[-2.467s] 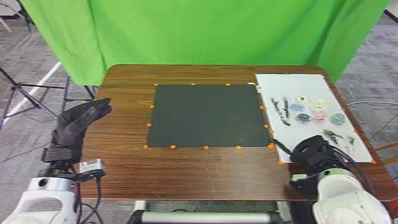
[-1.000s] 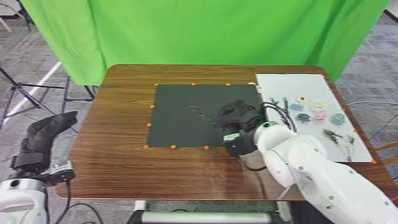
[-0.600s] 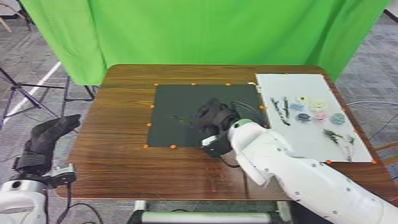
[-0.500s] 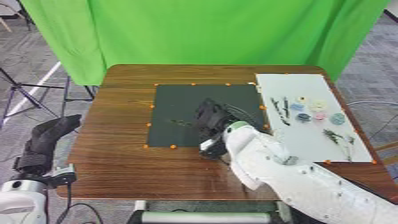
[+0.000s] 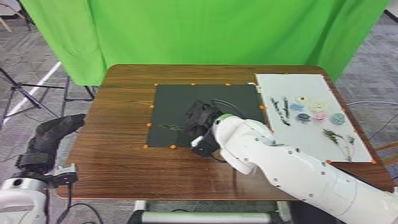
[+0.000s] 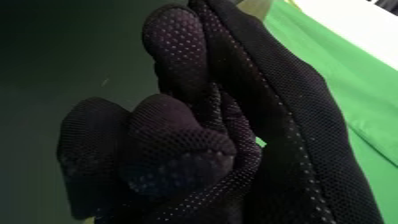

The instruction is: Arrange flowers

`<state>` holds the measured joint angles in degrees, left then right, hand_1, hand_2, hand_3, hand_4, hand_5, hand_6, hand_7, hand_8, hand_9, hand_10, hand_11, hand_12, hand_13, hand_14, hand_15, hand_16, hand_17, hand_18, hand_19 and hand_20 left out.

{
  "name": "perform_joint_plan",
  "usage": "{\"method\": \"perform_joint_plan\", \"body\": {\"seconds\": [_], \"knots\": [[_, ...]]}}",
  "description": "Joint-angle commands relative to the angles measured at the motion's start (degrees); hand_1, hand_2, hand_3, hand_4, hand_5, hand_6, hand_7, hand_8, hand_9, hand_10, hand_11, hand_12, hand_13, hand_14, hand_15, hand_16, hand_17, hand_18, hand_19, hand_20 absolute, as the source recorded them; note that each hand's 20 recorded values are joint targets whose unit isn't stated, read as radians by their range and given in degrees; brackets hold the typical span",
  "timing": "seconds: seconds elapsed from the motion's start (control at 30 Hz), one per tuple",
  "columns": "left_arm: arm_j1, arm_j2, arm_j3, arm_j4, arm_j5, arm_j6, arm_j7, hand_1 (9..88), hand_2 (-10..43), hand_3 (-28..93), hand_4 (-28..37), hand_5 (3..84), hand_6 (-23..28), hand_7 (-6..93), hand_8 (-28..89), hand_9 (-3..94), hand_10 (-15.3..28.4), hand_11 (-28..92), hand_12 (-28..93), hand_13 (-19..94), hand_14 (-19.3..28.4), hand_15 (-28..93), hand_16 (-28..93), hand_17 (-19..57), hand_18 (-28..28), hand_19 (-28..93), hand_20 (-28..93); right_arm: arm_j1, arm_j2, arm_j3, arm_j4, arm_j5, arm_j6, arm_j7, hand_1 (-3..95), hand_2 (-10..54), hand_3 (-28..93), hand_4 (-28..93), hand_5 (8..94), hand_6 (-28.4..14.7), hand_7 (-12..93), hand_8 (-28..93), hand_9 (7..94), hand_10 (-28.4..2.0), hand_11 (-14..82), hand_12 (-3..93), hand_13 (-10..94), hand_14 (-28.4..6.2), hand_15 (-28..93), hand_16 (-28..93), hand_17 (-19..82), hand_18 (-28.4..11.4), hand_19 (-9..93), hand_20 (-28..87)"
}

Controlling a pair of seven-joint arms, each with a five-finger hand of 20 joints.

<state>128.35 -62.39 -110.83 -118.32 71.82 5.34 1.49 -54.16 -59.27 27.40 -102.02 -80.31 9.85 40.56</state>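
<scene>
Fingers (image 6: pixel 182 155) curled in, my right hand (image 5: pixel 199 119) pinches a green sprig (image 5: pixel 171 127), thin and feathery (barely distinct to me against the dark mat (image 5: pixel 176 102)). It pokes out on the hand's left side, over the mat. Well to the right, the flowers (image 5: pixel 319 107) lie on a white sheet (image 5: pixel 289 85), cream, pink and dusty blue.
</scene>
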Motion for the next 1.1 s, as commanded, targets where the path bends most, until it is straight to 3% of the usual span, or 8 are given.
{"method": "perform_joint_plan", "body": {"seconds": [0.03, 0.17, 0.23, 0.43, 0.63, 0.7, 0.83, 1.1], "knots": [[1.0, -0.22, -0.6, -0.71, 0.38, -1.61, -1.73, 23.2, 7.1, 59, -26.9, 47.2, 6.9, 12.1, -6, 41.8, 16.2, 17, 10, 29, 17.0, 14, -2, 1.9, 8.6, 10, 11, -0.5, -1.6, 1.3, 2.0, 6.7, 3.4, 2.9, 70.0, -9.5, 46, 8, 70.8, -8.8, 46, 9, 91.8, -13.5, 32.1, 35.4, 94, 0.1, 62, 25, 76, -4.9, 88, 40], [1.1, -0.38, -0.55, -0.76, 0.43, -2.2, -1.94, 23.3, 7.1, 59, -26.8, 46.9, 7.0, 12.0, -6, 41.6, 16.3, 17, 10, 29, 17.0, 14, -2, 1.5, 8.7, 10, 11, -0.8, -1.9, 1.2, 3.3, 7.8, 8.8, 3.4, 70.7, -9.5, 45, 10, 70.4, -9.4, 47, 7, 91.6, -13.7, 32.8, 34.3, 94, 0.0, 62, 24, 77, -4.7, 88, 40], [1.0, -0.4, -0.63, -0.79, 0.37, -2.61, -2.39, 23.5, 7.1, 59, -26.7, 46.8, 7.0, 11.9, -5, 41.4, 16.3, 17, 10, 29, 17.0, 13, -2, 1.4, 8.7, 10, 11, -0.6, -1.4, 0.2, 3.4, 4.3, 8.6, 3.3, 70.6, -9.5, 44, 11, 70.0, -9.7, 48, 5, 91.6, -13.7, 32.9, 33.8, 94, 0.0, 62, 23, 77, -4.6, 88, 39], [1.0, -0.54, -1.14, -1.01, 0.63, -4.04, -3.6, 23.4, 7.0, 59, -26.3, 46.5, 7.0, 11.7, -5, 41.0, 16.3, 17, 10, 28, 17.0, 13, -2, 1.4, 8.7, 9, 11, 0.3, -0.7, -1.6, 1.9, -9.7, 1.0, 2.6, 68.6, -9.5, 47, 14, 68.8, -10.1, 52, 1, 91.3, -13.9, 37.7, 30.9, 94, 0.5, 65, 20, 78, -5.7, 88, 40], [0.6, -0.76, -1.55, -1.19, 0.83, -6.97, -5.17, 23.4, 6.8, 59, -26.1, 46.1, 7.1, 11.4, -5, 40.2, 16.5, 16, 10, 28, 17.0, 13, -2, 1.3, 8.8, 10, 11, 0.3, -2.0, -0.4, 1.9, -16.6, -6.7, 3.5, 68.9, -9.5, 42, 25, 66.4, -11.4, 61, -5, 90.3, -14.4, 47.4, 24.8, 94, 2.0, 70, 18, 79, -7.4, 91, 40], [0.7, -0.89, -1.82, -1.39, 0.93, -7.63, -5.79, 23.4, 6.8, 59, -26.0, 45.9, 7.1, 11.4, -5, 39.7, 16.6, 16, 10, 28, 16.9, 13, -2, 1.2, 8.8, 10, 11, 0.3, -2.0, -0.2, 2.1, -15.8, -6.0, 3.6, 69.2, -9.5, 42, 26, 66.2, -11.7, 62, -6, 90.4, -14.3, 48.2, 24.9, 94, 2.4, 71, 17, 79, -7.6, 92, 39], [1.0, -1.07, -2.34, -1.66, 0.9, -8.09, -6.38, 23.5, 6.8, 59, -25.5, 45.6, 7.2, 11.1, -5, 39.1, 16.5, 15, 10, 28, 16.7, 12, -2, 1.1, 8.7, 10, 11, 0.4, -1.9, -0.3, 2.6, -8.7, 3.0, 3.3, 69.7, -9.5, 40, 26, 66.0, -12.0, 63, -6, 90.3, -14.3, 48.4, 25.0, 94, 2.6, 71, 17, 79, -7.4, 92, 39], [1.6, -0.87, -3.22, -2.41, 1.04, -9.34, -8.0, 23.9, 6.8, 58, -24.8, 44.9, 7.2, 10.7, -5, 38.2, 16.8, 15, 10, 27, 16.5, 12, -1, 0.7, 8.4, 9, 10, -1.3, -3.8, 2.4, 5.3, 10.9, 15.5, 5.9, 70.5, -9.5, 41, 22, 63.8, -12.2, 65, -7, 89.4, -14.8, 47.6, 24.6, 94, 2.0, 68, 18, 79, -6.3, 90, 37]]}}
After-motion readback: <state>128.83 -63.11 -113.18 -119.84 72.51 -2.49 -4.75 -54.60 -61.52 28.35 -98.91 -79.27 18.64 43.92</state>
